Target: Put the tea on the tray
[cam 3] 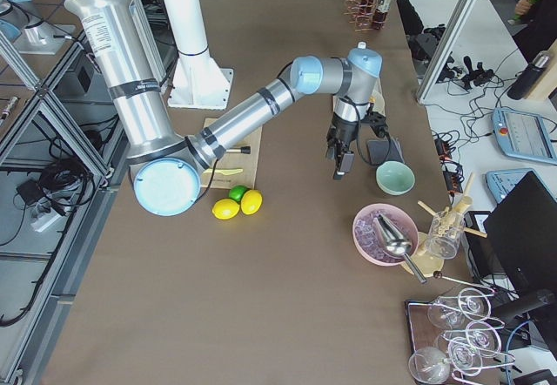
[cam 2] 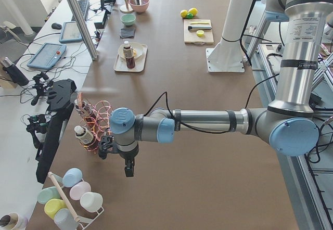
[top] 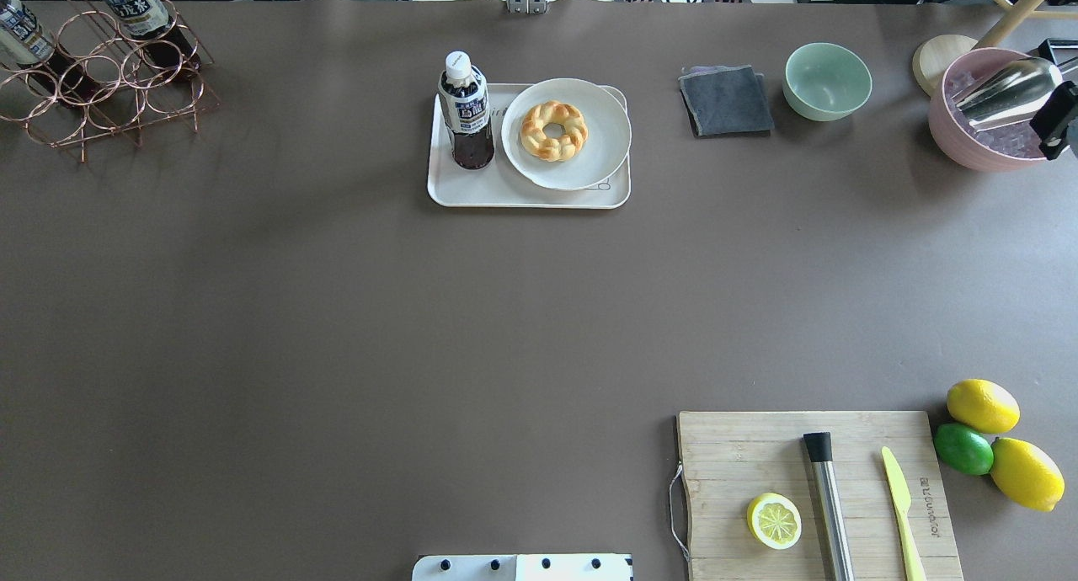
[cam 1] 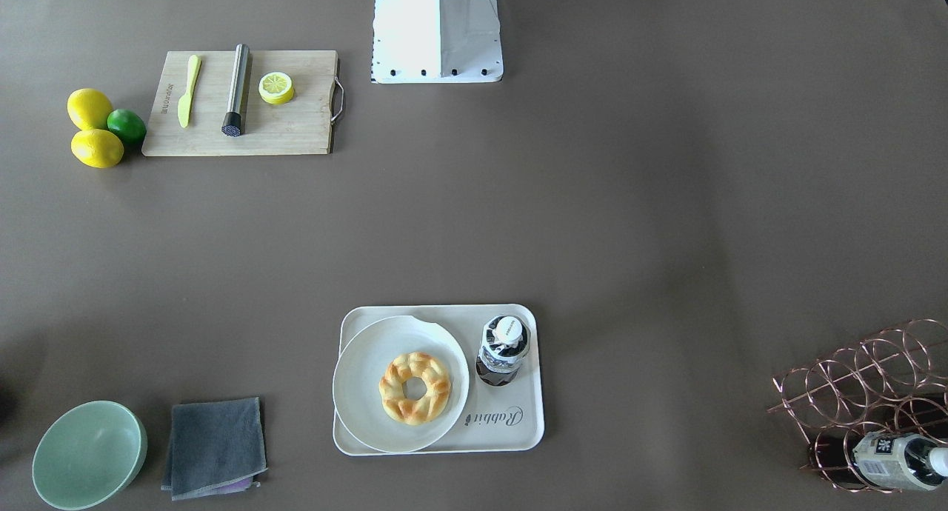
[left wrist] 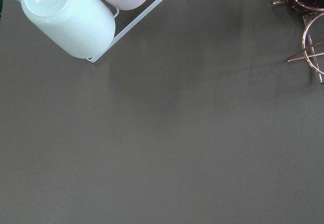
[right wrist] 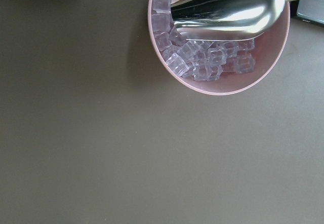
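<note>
item 1, tea: the small clear plastic bottle of dark reddish-brown tea point(top: 465, 109) w/ white screw cap is standing upright on the cream-white rectangular plastic tray point(top: 522, 195), at the tray's end toward the robot's left side. long axis is running vertical, cap up. it is sitting just beside the round white notched plate point(top: 606, 135) carrying a braided golden ring pastry point(top: 552, 130); whether bottle and plate are touching cannot be told.

item 2, end effectors: the left gripper point(cam 2: 128, 170) is hanging fingers-down over bare table near the copper wire bottle rack point(top: 109, 84), well apart from the tray; the tea is lying further along the table from it. the right gripper point(cam 3: 338, 165) is hovering near the pink bowl of ice cubes point(right wrist: 217, 57), also well apart, w/ the tea lying toward the robot's left. opening width cannot be told for either. which arm is nearer is not clear.

item 3, judgement: placement is looking complete; no grasp appears pending.

item 4, writing: grey script "Rabbit" point(cam 1: 495, 417) is reading clearly on the tray. the tea's white and dark-blue label is carrying printed characters, too small to read. look-alike bottles point(top: 135, 4) are resting in the rack.
</note>
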`<act>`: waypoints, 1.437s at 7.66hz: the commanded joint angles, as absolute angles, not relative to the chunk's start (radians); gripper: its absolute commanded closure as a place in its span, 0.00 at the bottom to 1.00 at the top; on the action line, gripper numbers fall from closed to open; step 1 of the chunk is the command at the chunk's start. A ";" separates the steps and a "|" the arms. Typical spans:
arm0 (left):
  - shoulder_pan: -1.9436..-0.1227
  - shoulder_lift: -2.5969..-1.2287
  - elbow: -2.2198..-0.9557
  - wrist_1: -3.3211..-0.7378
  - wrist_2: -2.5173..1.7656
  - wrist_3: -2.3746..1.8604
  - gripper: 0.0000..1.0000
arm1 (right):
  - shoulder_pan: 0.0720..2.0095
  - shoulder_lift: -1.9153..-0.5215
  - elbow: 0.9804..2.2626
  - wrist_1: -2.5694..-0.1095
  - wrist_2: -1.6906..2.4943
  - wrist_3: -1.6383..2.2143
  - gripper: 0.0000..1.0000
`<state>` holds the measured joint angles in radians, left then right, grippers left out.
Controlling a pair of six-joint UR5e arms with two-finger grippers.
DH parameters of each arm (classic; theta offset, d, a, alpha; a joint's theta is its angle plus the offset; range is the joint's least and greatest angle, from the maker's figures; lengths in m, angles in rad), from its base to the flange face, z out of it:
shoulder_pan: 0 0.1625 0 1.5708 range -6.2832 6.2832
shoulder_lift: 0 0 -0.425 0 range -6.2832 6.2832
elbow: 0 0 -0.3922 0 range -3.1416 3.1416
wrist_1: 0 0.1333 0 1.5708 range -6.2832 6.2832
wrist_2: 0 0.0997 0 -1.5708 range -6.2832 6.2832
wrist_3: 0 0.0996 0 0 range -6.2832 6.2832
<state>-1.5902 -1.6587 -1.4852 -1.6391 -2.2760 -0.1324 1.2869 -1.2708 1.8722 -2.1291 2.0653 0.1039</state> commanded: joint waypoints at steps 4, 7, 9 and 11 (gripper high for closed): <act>-1.578 -1.667 -1.493 -1.637 -2.279 -0.127 0.02 | 1.528 -1.504 1.654 -1.764 2.285 -0.164 0.00; -1.575 -1.666 -1.493 -1.637 -2.279 -0.127 0.02 | 1.594 -1.552 1.657 -1.758 2.352 -0.206 0.00; -1.554 -1.667 -1.493 -1.637 -2.278 -0.127 0.02 | 1.598 -1.552 1.658 -1.758 2.353 -0.193 0.00; -1.554 -1.667 -1.491 -1.637 -2.278 -0.127 0.02 | 1.598 -1.549 1.654 -1.758 2.350 -0.190 0.00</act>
